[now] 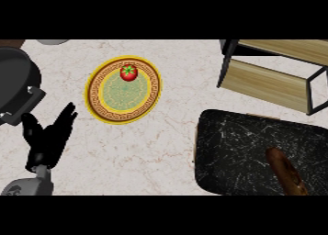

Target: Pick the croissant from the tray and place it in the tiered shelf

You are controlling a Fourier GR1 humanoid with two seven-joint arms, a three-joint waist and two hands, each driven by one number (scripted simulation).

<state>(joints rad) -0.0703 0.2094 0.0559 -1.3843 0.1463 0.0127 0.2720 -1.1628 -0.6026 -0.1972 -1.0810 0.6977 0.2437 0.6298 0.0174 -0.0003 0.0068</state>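
Task status: not started; pick and placement both remained.
Croissant [286, 170]: brown, long, narrow, glossy. Lay untouched on the black tray [234, 147], toward its lower right.
Tiered shelf [268, 82]: stood just above the tray, croissant not yet on it.
Left hand [48, 137]: rested well left of the tray, fingers straight, gripping nothing.
Right hand: out of view.

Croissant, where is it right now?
In the head view the croissant lies at the lower right, on the black tray, with the wooden shelf beyond it.
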